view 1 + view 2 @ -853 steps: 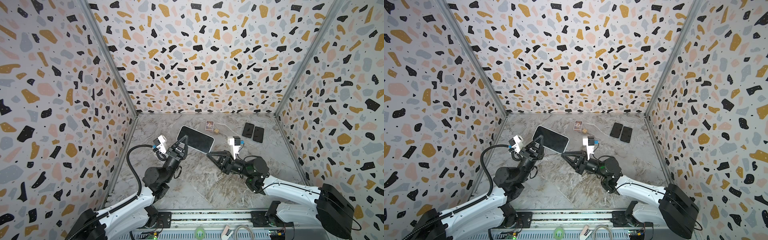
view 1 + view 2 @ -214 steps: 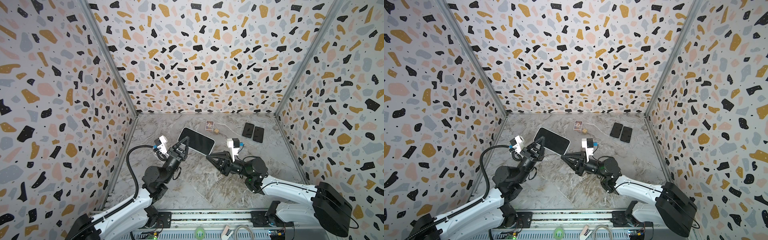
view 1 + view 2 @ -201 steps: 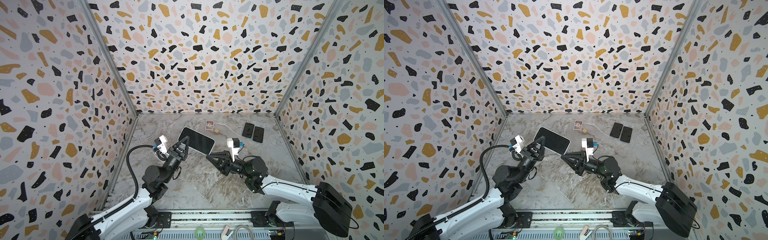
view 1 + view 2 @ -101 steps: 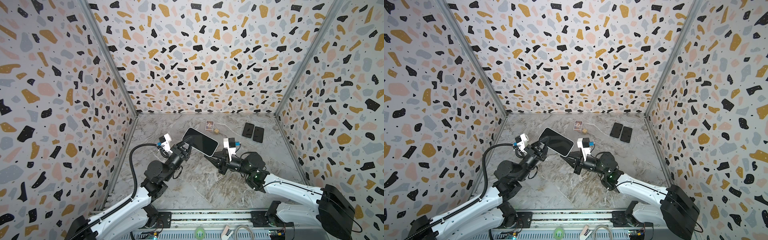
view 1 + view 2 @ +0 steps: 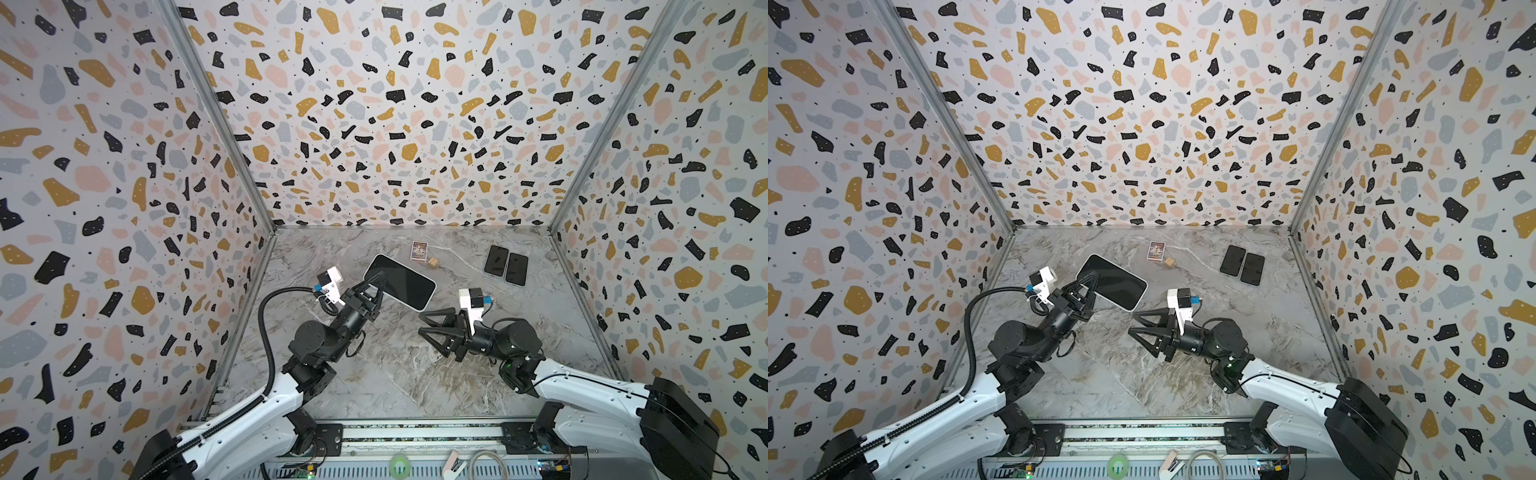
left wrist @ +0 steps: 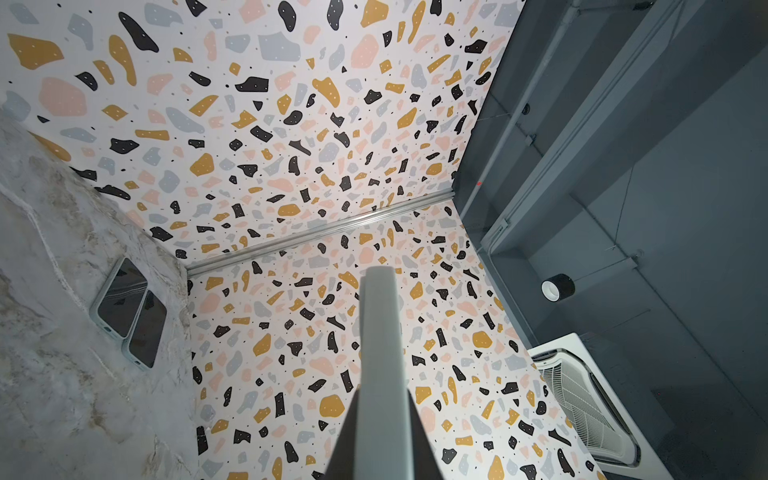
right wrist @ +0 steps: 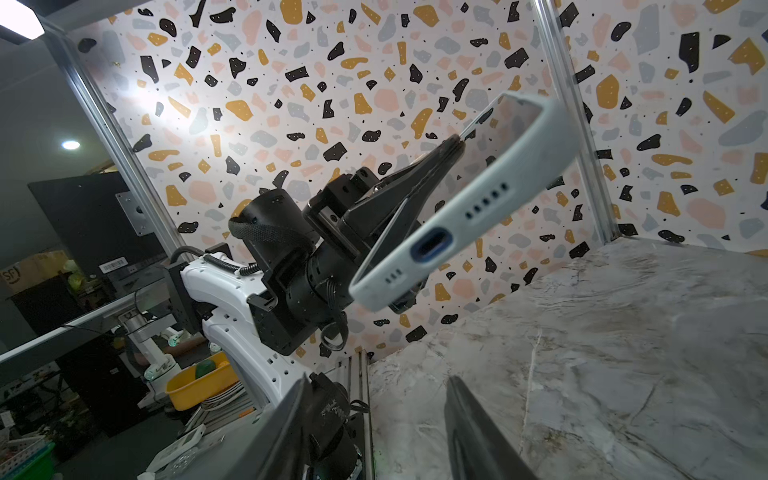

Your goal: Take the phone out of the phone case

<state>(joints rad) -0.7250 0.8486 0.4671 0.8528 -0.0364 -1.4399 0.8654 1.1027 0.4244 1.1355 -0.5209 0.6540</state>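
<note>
On your marble table [image 5: 390,374] nothing lying there has shifted in the last second; the change is in your arms. The left arm [image 5: 257,411] reaches farther toward the middle than a second ago. Its left gripper [image 5: 377,281] is clamped, as before, on the 9 o'clock short end of the phone case [image 7: 536,158], with one finger on the screen side and one on the back. Half a second ago the right gripper [image 5: 420,325] was pinched shut close by the case's 4 o'clock corner. Now its fingers stand apart with nothing between them, near that corner at 5 o'clock and not touching it.

The phone [image 5: 401,282] sits in its pale grey case, held up off the table. Its screen faces the top cameras and its long axis runs from 10 to 4 o'clock. From the right wrist you see the case's port end, with blue showing in the port cutout.

By the clock of the top views, two spare phones [image 5: 496,260] lie side by side at 3 o'clock of the held one, well apart from it. A small printed card box [image 5: 419,251] lies near at 1 o'clock, and a tiny wooden block [image 5: 433,262] sits just beside that box at 4 o'clock. The left fingers [image 7: 428,166] cover the case's far end, and the port end faces your right gripper.
</note>
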